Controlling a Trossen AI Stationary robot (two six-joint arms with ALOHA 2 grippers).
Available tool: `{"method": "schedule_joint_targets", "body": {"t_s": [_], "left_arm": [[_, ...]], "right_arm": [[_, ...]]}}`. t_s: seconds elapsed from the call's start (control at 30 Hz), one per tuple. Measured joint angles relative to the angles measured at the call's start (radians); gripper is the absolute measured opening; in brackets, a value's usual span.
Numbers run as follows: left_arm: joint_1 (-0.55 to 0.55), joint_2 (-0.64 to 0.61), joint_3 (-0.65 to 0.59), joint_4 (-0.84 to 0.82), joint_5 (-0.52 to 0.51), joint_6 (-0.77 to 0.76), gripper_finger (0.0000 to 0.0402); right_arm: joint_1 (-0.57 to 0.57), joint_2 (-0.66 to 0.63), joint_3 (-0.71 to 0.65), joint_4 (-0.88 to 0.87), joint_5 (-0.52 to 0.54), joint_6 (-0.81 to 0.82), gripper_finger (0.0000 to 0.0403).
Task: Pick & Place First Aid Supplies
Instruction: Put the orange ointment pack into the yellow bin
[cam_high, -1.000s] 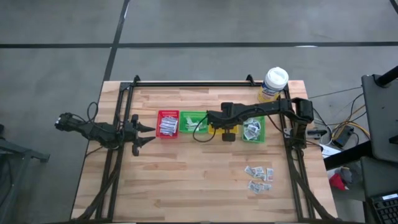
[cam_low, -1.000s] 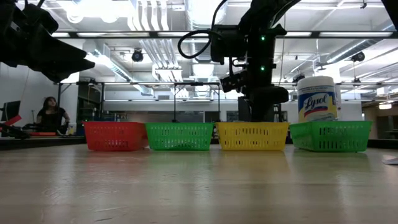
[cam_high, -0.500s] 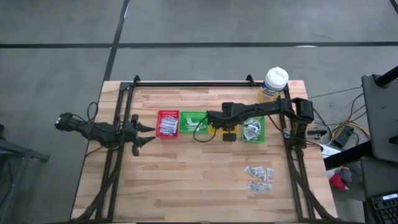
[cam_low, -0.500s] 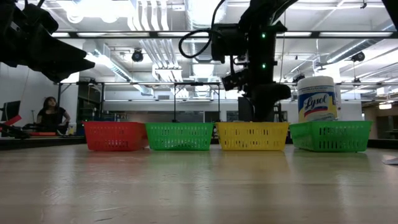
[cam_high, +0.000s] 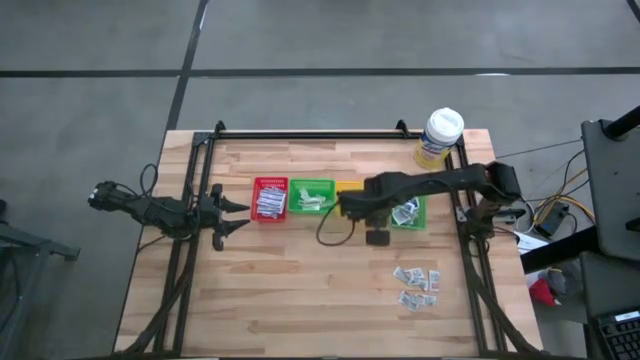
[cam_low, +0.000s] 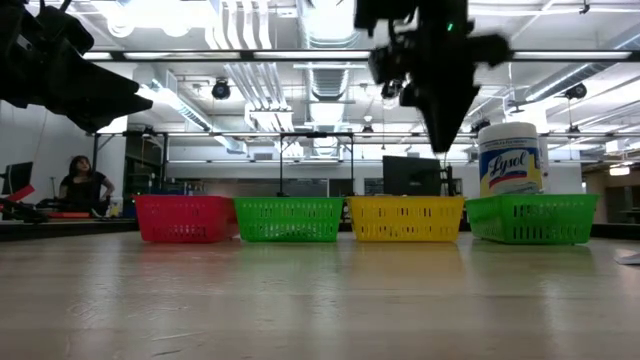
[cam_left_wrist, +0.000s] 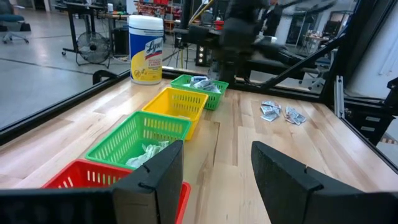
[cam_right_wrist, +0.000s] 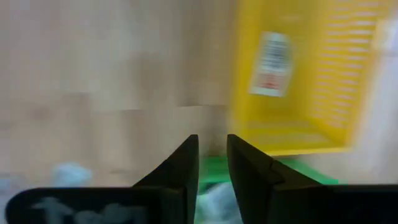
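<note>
The right pincer (cam_right_wrist: 212, 163), narrowly parted and empty, blurred the yellow plastic tray (cam_right_wrist: 298, 81); the left pincer (cam_left_wrist: 214, 171) gaped above the wooden worktop (cam_high: 300, 290).

The table (cam_high: 300, 290) is pale, matt wooden planking. The yellow tray (cam_low: 405, 218) and its neighbours are glossy latticed plastic. The packets (cam_high: 417, 285) look like thin, crinkled paper.

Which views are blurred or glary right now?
Right wrist view: motion-smeared, the yellow tray and a packet inside it streaked. Low view: right arm soft, ceiling lights blown out, trays crisp. Left wrist view: sharp on the table, far arm smeared. High view: evenly lit, no glare.
</note>
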Motion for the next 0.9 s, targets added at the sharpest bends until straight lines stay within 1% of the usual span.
{"method": "schedule_joint_targets", "body": {"t_s": [0.1, 0.17, 0.4, 0.57, 0.7, 0.9], "left_arm": [[0.0, 0.0, 0.0, 0.0, 0.0, 0.0, 0.0188], [0.0, 0.0, 0.0, 0.0, 0.0, 0.0, 0.0188], [0.0, 0.0, 0.0, 0.0, 0.0, 0.0, 0.0188], [0.0, 0.0, 0.0, 0.0, 0.0, 0.0, 0.0188], [0.0, 0.0, 0.0, 0.0, 0.0, 0.0, 0.0188], [0.0, 0.0, 0.0, 0.0, 0.0, 0.0, 0.0188]], "right_arm": [[0.052, -0.036, -0.004, -0.001, -0.097, 0.038, 0.0066], [0.095, -0.056, -0.009, -0.011, -0.129, 0.059, 0.0057], [0.26, -0.1, -0.012, -0.046, -0.152, 0.18, 0.0031], [0.361, -0.104, -0.016, -0.048, -0.152, 0.261, 0.0017], [0.417, -0.104, -0.032, -0.047, -0.151, 0.305, 0.001], [0.457, -0.105, -0.109, -0.037, -0.15, 0.444, 0.0008]]}}
